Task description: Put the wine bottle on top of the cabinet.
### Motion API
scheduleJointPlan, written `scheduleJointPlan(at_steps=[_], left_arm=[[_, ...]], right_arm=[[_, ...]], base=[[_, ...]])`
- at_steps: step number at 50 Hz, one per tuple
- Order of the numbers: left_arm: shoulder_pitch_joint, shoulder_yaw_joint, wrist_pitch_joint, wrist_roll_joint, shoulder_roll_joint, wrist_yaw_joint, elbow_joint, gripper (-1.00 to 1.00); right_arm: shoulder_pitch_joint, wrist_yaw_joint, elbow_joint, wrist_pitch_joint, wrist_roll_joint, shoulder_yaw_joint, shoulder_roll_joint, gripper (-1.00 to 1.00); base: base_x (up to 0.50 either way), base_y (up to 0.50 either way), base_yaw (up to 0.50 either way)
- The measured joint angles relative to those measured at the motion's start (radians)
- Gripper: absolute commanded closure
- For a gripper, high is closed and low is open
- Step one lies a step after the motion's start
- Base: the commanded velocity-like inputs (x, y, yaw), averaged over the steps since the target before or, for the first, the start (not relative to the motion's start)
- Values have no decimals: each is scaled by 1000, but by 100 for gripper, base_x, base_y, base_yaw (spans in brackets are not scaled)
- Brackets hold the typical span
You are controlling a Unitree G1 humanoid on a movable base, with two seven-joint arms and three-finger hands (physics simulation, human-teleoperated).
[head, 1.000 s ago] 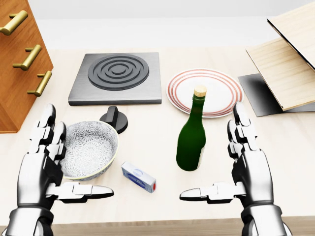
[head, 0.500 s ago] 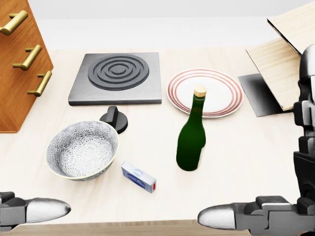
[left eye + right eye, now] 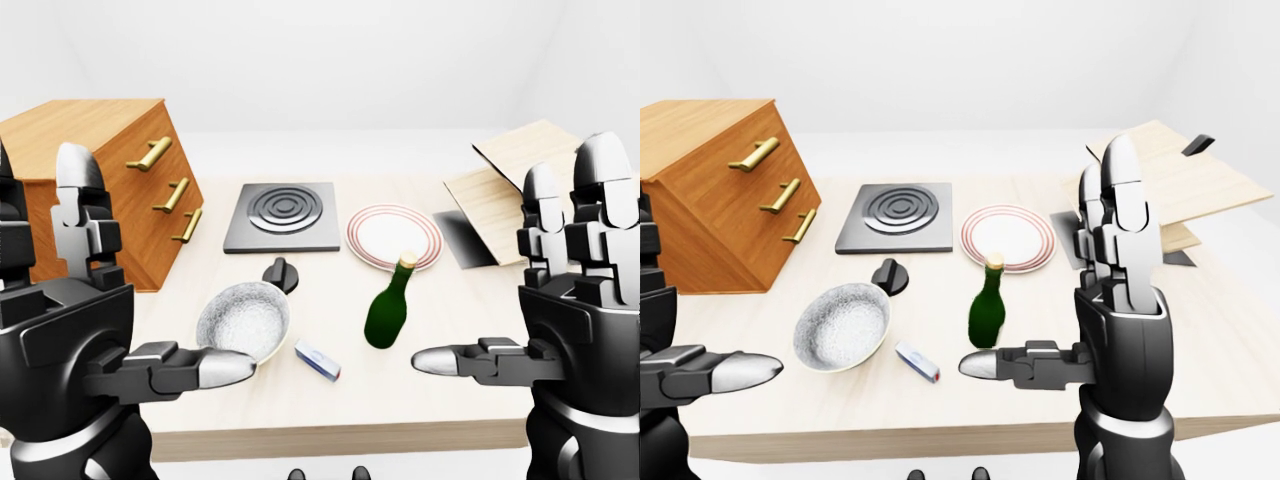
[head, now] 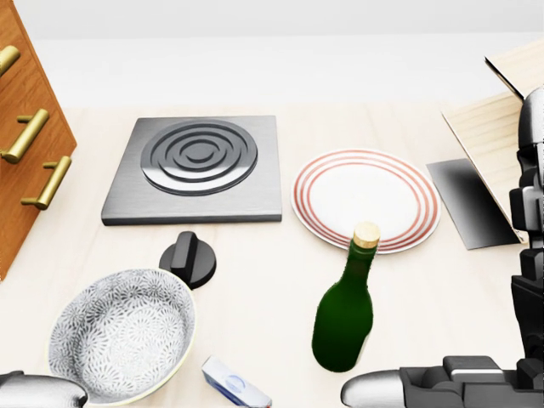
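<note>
Hands come first: the left hand (image 3: 95,300) and the right hand (image 3: 1110,300) are both raised above the near edge of the pale wooden surface (image 4: 476,289), fingers spread upright and thumbs pointing inward. Neither one holds or touches anything.

One wine bottle (image 4: 344,310) stands upright on the surface, between the two hands in the eye views and nearer the right one. It is dark green glass with a slim neck and a tan cork top. In the head view it sits just below one white plate (image 4: 365,197) with red rings around its rim, and its neck overlaps the plate's lower edge.

One patterned grey bowl (image 4: 123,344) rests to the left of the bottle. One small white and blue box (image 4: 234,384) lies flat between the bowl and the bottle. One black knob (image 4: 189,259) sits just above the bowl, and above that lies one grey square hotplate (image 4: 197,167) with raised rings.

One wooden cabinet (image 3: 715,200) with three brass handles stands at the left of the surface. Light wooden boards (image 3: 500,185) lie at the right.
</note>
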Motion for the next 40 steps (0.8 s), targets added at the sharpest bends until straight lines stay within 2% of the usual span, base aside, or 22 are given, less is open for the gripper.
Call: scheduleJointPlan(at_steps=[13, 23, 40], left_arm=[[-8, -2, 0, 3, 2, 3, 16, -100], [-12, -5, 0, 7, 5, 7, 25, -100], [-7, -18, 0, 17, 1, 5, 36, -100]], right_arm=[[3, 4, 0, 0, -2, -2, 3, -100], [2, 6, 0, 0, -19, 2, -12, -100], [4, 53, 0, 0, -114, 15, -13, -100]], base=[[50, 0, 0], [0, 0, 0], [0, 50, 0]])
